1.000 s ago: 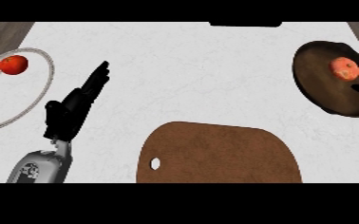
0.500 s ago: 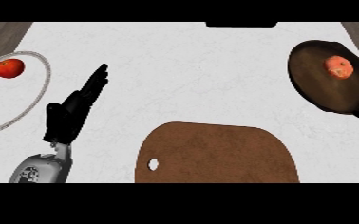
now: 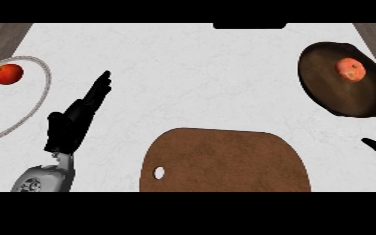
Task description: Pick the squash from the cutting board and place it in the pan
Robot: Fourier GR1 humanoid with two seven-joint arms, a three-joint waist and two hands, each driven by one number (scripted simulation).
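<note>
Head view shows the squash (image 3: 351, 69) lying in the dark pan (image 3: 330, 90) at the right. Lower centre sits the brown cutting board (image 3: 224, 162). Left hand (image 3: 72, 121) rests on the counter (image 3: 191, 64) with fingers straight, grasping nothing. At the right edge only a black fingertip of the right hand (image 3: 368, 144) shows; its state cannot be told. An orange-red fruit (image 3: 9, 73) lies on a plate (image 3: 46, 77) at left.

One brown wooden cutting board (image 3: 224, 160) lying; one dark round pan (image 3: 334, 85); one white round plate (image 3: 40, 69); two orange-red round items (image 3: 351, 69) (image 3: 9, 73) showing.
</note>
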